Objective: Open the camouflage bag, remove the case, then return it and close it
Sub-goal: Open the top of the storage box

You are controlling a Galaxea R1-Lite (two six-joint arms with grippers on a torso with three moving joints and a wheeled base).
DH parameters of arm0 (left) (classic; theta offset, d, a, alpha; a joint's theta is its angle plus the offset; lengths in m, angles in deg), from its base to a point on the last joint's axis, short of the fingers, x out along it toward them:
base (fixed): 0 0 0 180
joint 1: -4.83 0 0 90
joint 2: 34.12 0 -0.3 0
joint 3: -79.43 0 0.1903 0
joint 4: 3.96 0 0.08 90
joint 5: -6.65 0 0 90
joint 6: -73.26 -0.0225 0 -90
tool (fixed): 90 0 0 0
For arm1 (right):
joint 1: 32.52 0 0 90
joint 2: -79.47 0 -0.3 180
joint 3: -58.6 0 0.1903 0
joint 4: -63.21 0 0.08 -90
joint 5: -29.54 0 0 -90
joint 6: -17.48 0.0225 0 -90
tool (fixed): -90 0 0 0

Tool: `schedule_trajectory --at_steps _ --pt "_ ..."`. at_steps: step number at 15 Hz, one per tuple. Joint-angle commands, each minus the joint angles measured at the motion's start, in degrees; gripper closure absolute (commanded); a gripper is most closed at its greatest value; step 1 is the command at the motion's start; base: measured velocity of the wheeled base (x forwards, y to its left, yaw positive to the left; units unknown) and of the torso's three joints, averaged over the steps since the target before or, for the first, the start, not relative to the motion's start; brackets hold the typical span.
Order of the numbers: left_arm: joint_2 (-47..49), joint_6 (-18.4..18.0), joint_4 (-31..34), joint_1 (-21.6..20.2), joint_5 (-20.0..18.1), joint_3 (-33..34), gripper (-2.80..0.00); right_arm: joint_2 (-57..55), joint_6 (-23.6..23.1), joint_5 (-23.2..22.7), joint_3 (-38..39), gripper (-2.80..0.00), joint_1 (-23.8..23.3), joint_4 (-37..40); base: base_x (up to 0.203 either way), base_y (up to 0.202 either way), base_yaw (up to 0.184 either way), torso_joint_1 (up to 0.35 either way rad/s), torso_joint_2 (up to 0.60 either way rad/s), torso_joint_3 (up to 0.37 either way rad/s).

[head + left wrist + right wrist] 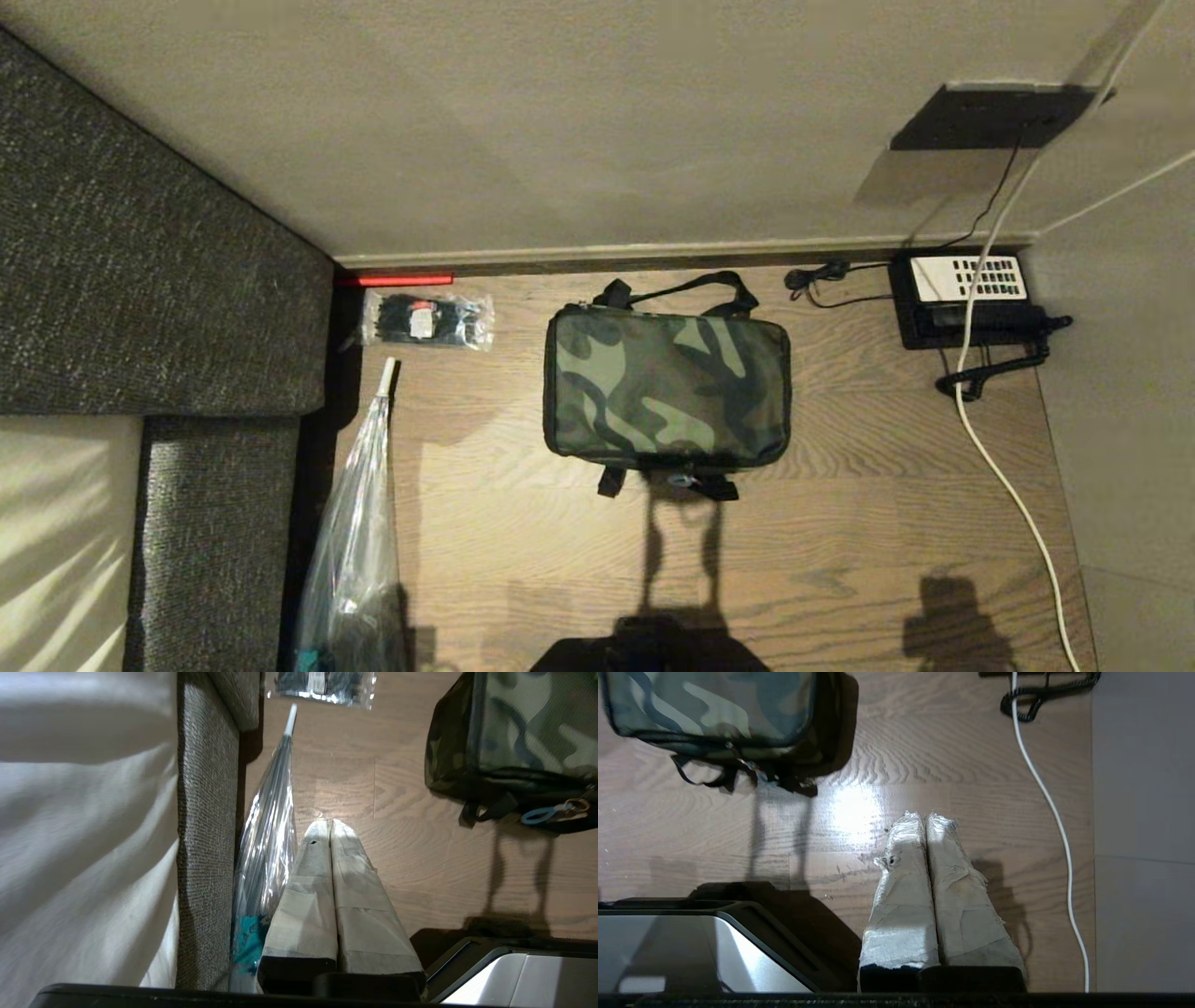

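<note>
surface [840, 523]: wood-grain top that carries everything, walled at the back and right
camouflage bag [667, 387]: landmark, flat near the middle of the surface, lid closed, strap handles at its back and front edges
telephone [971, 299]: black, well right of the bag in the back corner
packet of black ties [427, 319]: left of the bag, apart from it
left tool [330, 822]: fingers pressed together, empty, front-left of the bag
right tool [926, 815]: fingers together, empty, front-right of the bag
</note>
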Motion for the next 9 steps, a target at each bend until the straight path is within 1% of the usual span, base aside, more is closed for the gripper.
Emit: schedule_trajectory --at_steps 1,5,8,9 --pt "-0.11 0.06 -0.02 -0.02 0.02 0.18 0.00 0.04 -0.02 0.00 0.00 0.00 0.02 0.01 0.000 0.000 0.000 -0.001 0.00 -0.199" --pt "-0.11 -0.03 -0.02 -0.02 0.02 0.18 0.00 0.02 -0.02 0.00 0.00 0.00 0.02 0.01 0.000 0.000 0.000 0.002 0.00 -0.182" --pt "-0.11 -0.03 0.07 -0.02 0.02 0.18 0.00 0.02 -0.50 -0.16 0.10 0.00 0.02 -0.02 0.000 0.000 0.000 0.005 0.00 -0.037" --pt "-0.11 -0.03 0.07 -0.02 0.02 0.18 0.00 0.06 -2.43 -0.52 0.15 0.00 0.02 -0.05 0.000 0.000 0.000 0.000 0.00 0.000"
